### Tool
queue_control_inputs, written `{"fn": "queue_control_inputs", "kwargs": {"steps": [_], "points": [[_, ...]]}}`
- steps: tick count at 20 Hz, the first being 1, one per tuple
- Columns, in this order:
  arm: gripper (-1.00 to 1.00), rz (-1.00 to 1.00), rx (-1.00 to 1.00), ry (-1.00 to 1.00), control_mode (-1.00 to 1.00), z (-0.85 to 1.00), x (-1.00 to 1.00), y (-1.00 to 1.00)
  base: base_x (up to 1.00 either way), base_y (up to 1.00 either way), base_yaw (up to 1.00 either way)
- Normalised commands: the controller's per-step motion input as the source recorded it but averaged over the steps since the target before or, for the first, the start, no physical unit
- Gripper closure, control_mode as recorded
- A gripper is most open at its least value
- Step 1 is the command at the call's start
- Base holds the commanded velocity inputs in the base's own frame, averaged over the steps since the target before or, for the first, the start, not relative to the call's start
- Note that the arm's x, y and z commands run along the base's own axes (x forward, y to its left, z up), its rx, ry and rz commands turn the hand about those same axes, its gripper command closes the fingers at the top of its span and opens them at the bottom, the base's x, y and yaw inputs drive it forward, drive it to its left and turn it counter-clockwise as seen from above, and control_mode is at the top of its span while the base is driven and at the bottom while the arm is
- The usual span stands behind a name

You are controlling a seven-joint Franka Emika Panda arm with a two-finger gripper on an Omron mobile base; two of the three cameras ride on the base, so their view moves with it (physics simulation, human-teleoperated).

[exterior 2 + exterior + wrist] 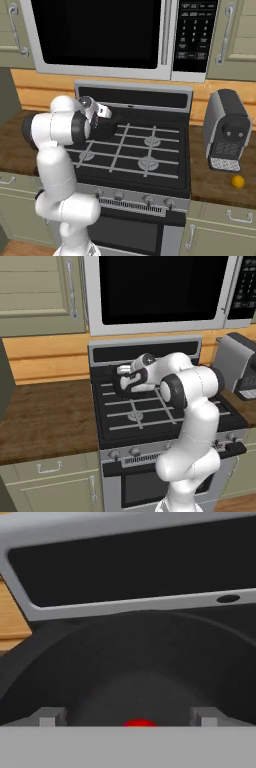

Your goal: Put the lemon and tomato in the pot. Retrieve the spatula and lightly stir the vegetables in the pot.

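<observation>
tool (128,718) hovering over pot (125,662), fingers spread | tomato (139,723) sitting inside pot at stove's (150,170) back-left corner | lemon (238,181) lying on tabletop (220,182) right of stove

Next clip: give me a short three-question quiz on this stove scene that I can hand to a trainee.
1. True or false: the lemon already lies in the pot.
2. Which red thing shows at the bottom of the hand view, inside the pot? A) tomato B) apple C) pepper
3. Fill in: the lemon lies on the counter in front of the ____.

Key
1. False; it lies on the counter right of the stove.
2. A.
3. Coffee machine.

The gripper hangs over the pot, jaws wide apart, holding nothing.
</observation>
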Motion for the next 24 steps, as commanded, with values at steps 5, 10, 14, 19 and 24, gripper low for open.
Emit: {"fn": "queue_control_inputs", "kwargs": {"steps": [5, 10, 14, 19, 24], "points": [[-1.00, 0.00, 0.04, -0.06, -1.00, 0.85, -0.96, -0.09, 0.00, 0.00, 0.00], [-1.00, -0.01, 0.11, 0.03, -1.00, 1.00, -1.00, -0.33, 0.00, 0.00, 0.00], [-1.00, -0.09, 0.09, 0.26, -1.00, 0.95, -0.82, -0.75, 0.00, 0.00, 0.00], [-1.00, -0.22, 0.00, 0.40, -1.00, 0.12, -0.40, -1.00, 0.00, 0.00, 0.00], [-1.00, -0.27, 0.00, 0.42, -1.00, -0.32, -0.20, -1.00, 0.00, 0.00, 0.00]]}}
